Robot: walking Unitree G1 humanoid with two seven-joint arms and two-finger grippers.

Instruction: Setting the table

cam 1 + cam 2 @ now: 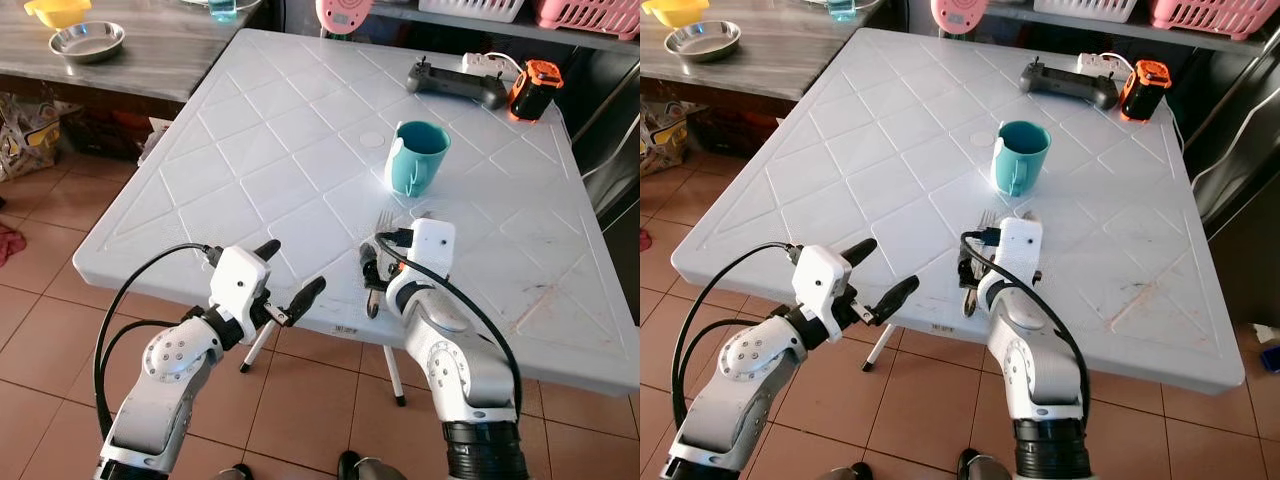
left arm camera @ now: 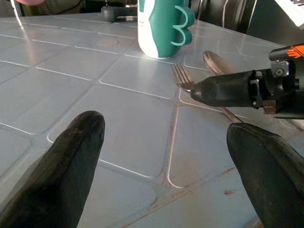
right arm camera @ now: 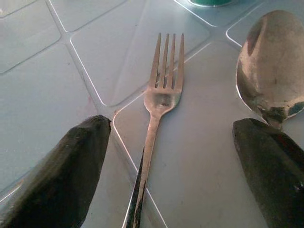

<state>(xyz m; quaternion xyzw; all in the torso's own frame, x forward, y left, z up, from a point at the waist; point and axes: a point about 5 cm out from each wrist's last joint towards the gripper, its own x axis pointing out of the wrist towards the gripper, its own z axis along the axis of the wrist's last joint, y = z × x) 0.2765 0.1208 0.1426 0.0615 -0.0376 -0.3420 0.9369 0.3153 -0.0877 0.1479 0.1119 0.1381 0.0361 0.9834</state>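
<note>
Beyond fork (image 3: 159, 121) and spoon (image 3: 270, 61), teal mug (image 1: 417, 157) stands unobstructed.

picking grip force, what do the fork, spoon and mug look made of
Fork and spoon: likely polished steel, silvery with mirror-like reflections. Mug: teal and glossy, probably glazed ceramic, though plastic can't be ruled out.
</note>
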